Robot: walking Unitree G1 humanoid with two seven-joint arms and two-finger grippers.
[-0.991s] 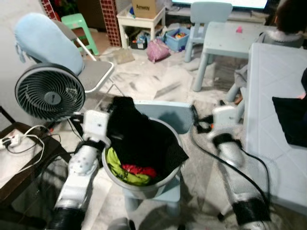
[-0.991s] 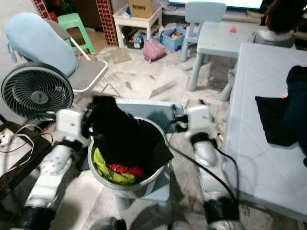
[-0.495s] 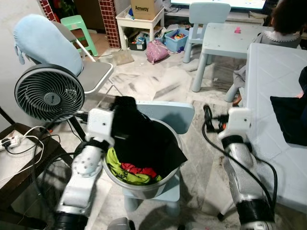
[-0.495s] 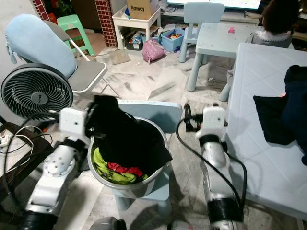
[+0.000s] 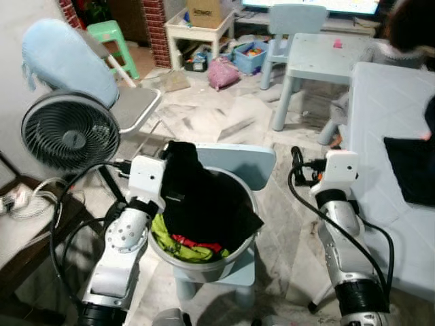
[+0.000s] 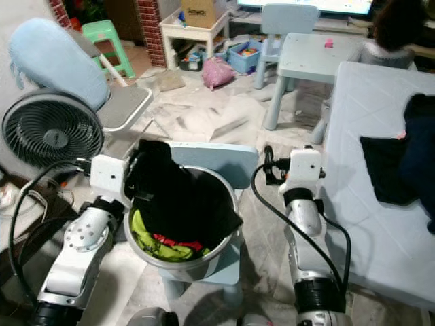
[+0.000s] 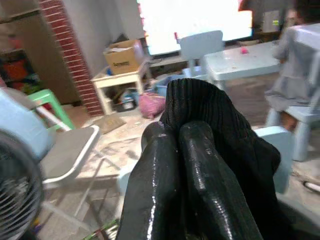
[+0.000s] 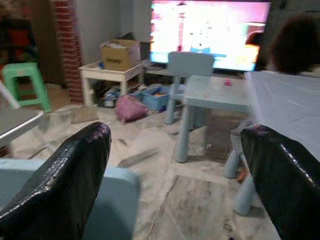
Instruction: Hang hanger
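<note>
A black garment hangs from my left gripper, which is shut on its top fold just above the left rim of a metal basin. The cloth drapes down into the basin over a green piece and a red piece. The basin rests on a small light blue chair. To the right of the basin my right gripper is held out level, open, with nothing between its fingers.
A floor fan and a folding chair with a blue cushion stand to the left, with a dark side table and cables. A white surface with dark clothes runs along the right. A child's table and a person are beyond.
My right arm has shifted slightly outward to the right of the basin. The left gripper still holds the black garment in nearly the same place.
</note>
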